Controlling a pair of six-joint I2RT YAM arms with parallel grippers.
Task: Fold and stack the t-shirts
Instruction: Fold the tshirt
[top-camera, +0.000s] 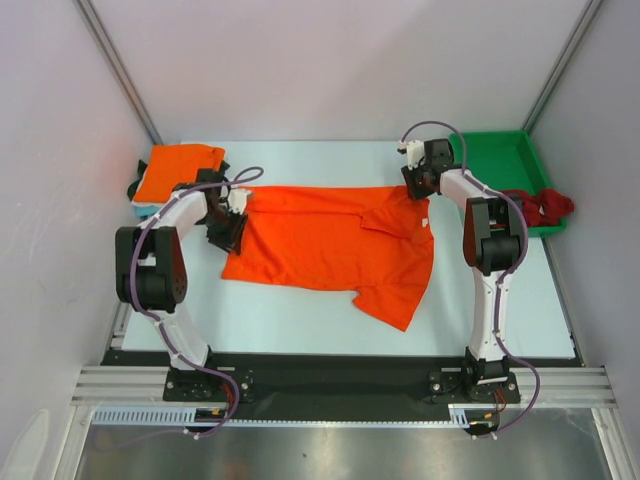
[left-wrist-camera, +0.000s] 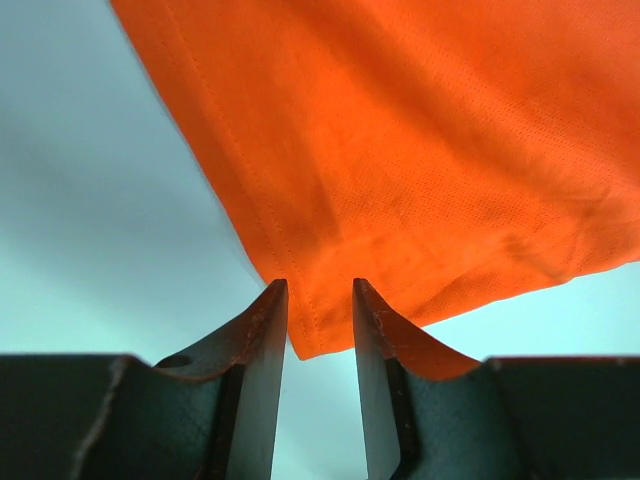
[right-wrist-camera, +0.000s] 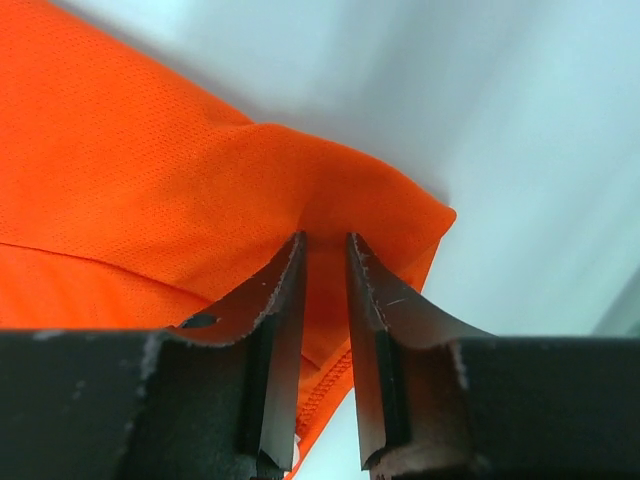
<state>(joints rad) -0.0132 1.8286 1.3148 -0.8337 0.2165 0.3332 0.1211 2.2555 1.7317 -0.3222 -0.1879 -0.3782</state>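
A bright orange t-shirt (top-camera: 330, 245) lies spread across the middle of the table, with one sleeve folded over its upper right. My left gripper (top-camera: 228, 228) is at its left edge. In the left wrist view the fingers (left-wrist-camera: 262, 330) stand a little apart, with a hem corner of the shirt (left-wrist-camera: 420, 150) between their tips, not pinched. My right gripper (top-camera: 418, 178) is at the shirt's far right corner. In the right wrist view the gripper (right-wrist-camera: 325, 245) is closing on a raised fold of the orange cloth (right-wrist-camera: 130, 180). A folded orange t-shirt (top-camera: 178, 168) lies on a pale blue one at the back left. A dark red t-shirt (top-camera: 540, 207) hangs over the tray's edge.
A green plastic tray (top-camera: 505, 160) stands at the back right beside the right arm. Grey walls close in the table at the back and on both sides. The pale table top (top-camera: 290, 320) shows bare in front of the shirt.
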